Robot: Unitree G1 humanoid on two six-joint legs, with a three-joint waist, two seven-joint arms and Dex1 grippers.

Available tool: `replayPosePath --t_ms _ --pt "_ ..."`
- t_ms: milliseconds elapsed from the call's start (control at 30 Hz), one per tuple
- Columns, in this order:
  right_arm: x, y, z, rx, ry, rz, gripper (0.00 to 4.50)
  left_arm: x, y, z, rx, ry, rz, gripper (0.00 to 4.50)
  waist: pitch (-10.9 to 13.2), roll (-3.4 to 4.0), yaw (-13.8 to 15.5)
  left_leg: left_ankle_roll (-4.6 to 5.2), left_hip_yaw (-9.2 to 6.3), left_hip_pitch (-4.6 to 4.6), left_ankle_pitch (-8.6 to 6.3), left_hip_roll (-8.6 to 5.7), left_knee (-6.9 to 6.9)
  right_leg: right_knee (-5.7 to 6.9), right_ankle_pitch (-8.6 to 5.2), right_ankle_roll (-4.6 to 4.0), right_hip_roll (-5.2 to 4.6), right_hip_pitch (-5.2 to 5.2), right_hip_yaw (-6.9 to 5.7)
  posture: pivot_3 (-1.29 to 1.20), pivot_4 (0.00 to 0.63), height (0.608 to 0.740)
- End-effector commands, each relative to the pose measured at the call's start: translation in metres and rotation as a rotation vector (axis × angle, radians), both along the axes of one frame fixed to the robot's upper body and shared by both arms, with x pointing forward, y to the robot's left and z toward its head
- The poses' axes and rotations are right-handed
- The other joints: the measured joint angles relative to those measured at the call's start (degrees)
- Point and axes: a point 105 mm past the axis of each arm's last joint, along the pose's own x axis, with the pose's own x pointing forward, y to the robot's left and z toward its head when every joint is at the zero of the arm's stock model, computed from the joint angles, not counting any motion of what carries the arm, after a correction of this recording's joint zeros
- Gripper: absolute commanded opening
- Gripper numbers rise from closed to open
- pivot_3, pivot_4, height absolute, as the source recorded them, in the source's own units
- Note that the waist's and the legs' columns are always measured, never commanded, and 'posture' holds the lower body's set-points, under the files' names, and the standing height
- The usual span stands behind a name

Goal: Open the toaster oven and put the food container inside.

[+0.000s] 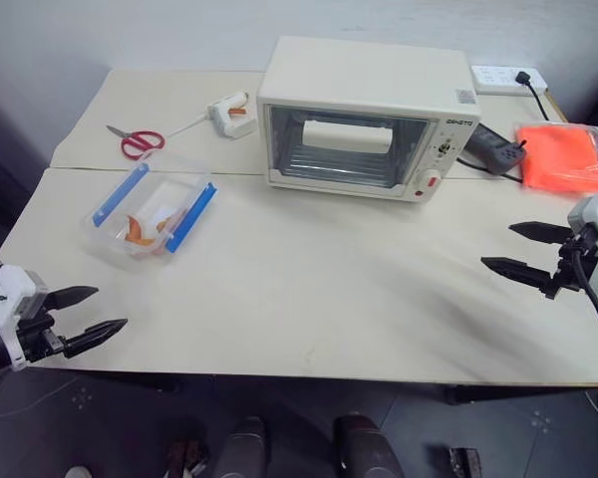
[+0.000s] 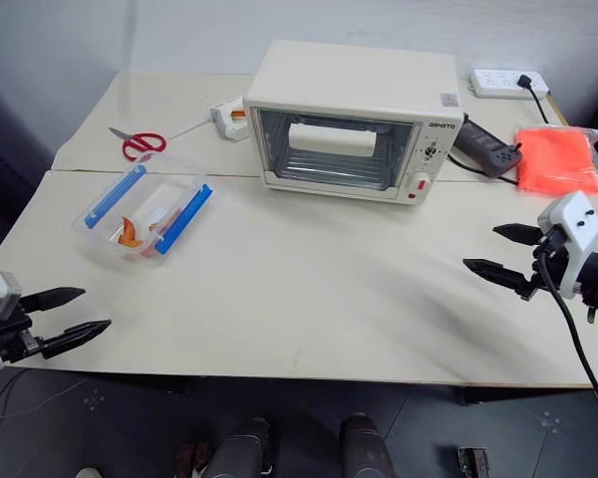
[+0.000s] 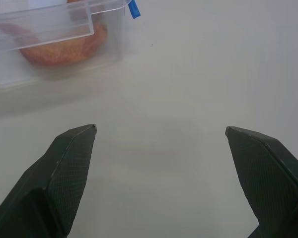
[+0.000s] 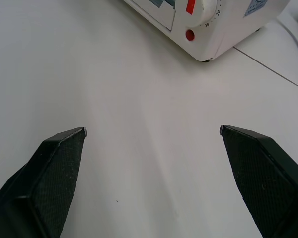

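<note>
Right now the oven [image 1: 364,119] sits shut at twelve o'clock on the table [image 1: 309,299], and the container [image 1: 151,207] lies at about ten o'clock, well apart from it. Both the left gripper [image 1: 92,317] and right gripper [image 1: 519,249] hang wide open, holding nothing. That box looks light, stiff and slick, so I'd pinch it across its blue clip bars, while the door wants a pull at its bar handle [image 1: 346,134].

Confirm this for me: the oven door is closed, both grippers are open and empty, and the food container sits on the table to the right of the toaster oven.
One thing is wrong: the food container sits to the left of the toaster oven, not the right, as the left eye view shows. The rest holds: the door is closed, and the left gripper and right gripper are both open and empty.
</note>
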Motion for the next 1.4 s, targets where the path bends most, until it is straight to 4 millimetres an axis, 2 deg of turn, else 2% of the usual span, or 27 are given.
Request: replayPosePath --t_ms 33,367,567,733,833,967,1100,1200,1333,1400 --pt "-0.001 0.001 0.005 -0.004 -0.022 0.001 4.5 -0.003 -0.001 0.006 -0.012 -0.013 0.005 4.42 0.0 0.0 -0.06 0.0 0.0 0.0 0.0 0.01 0.0 0.0 0.0 0.0 0.0 0.0 0.0 0.0 0.15 0.74" --pt "-0.001 0.004 0.001 0.022 -0.002 -0.012 4.5 -0.002 -0.008 0.006 -0.095 0.012 0.015 4.42 0.0 0.0 0.06 0.0 0.0 0.01 0.0 0.01 0.0 0.02 0.0 0.0 0.0 0.01 0.0 0.0 0.15 0.74" --pt "0.0 0.006 0.002 0.017 -0.008 -0.019 4.5 0.0 -0.012 0.005 -0.086 0.005 0.01 4.42 0.0 0.0 0.07 0.0 0.0 0.01 0.0 0.01 0.0 0.01 0.0 0.0 0.01 0.01 0.01 0.0 0.15 0.74" --pt "0.001 0.014 0.001 0.027 -0.023 -0.018 4.5 -0.006 -0.034 0.004 -0.148 0.046 -0.08 4.42 0.0 0.0 0.1 0.0 0.0 0.01 0.0 0.01 0.0 0.01 0.0 0.0 0.0 0.01 0.01 0.0 0.15 0.74" --pt "0.0 0.023 0.001 0.044 -0.029 -0.008 4.5 -0.008 -0.046 0.009 -0.18 0.053 -0.137 4.42 0.0 0.0 0.15 -0.01 0.0 0.01 0.0 0.0 0.0 0.01 0.0 0.0 0.0 0.01 0.01 0.0 0.15 0.74" --pt "0.001 0.052 0.006 0.083 -0.055 0.059 4.5 -0.012 -0.08 0.028 -0.25 0.069 -0.329 4.42 -0.01 0.0 0.12 -0.01 -0.01 0.0 0.0 0.01 0.0 0.01 0.0 0.0 0.01 0.02 0.02 0.0 0.15 0.74" --pt "0.013 0.083 0.017 0.165 -0.093 0.103 4.5 0.007 -0.106 0.049 -0.245 0.01 -0.457 4.42 -0.01 0.01 0.11 -0.14 -0.04 0.04 0.09 0.0 0.04 0.11 0.02 -0.03 0.03 0.04 0.01 0.0 0.15 0.74" --pt "0.034 0.102 0.03 0.228 -0.143 0.098 4.5 0.028 -0.127 0.081 -0.284 -0.088 -0.53 4.42 0.0 0.0 0.09 -0.2 -0.06 0.05 0.13 -0.02 0.07 0.17 0.03 -0.04 0.08 0.02 -0.01 0.0 0.15 0.74" --pt "0.064 0.117 0.044 0.276 -0.19 0.058 4.5 0.048 -0.148 0.111 -0.276 -0.175 -0.6 4.42 0.0 0.0 -0.16 -0.23 -0.06 0.01 0.14 -0.05 0.09 0.32 0.04 -0.02 0.1 -0.08 -0.02 0.0 0.15 0.74" --pt "0.073 0.125 0.048 0.289 -0.202 0.063 4.5 0.055 -0.154 0.122 -0.272 -0.207 -0.618 4.42 0.0 0.0 -0.23 -0.23 -0.06 -0.04 0.14 -0.07 0.07 0.3 0.04 -0.02 0.11 -0.13 -0.04 0.0 0.15 0.74"
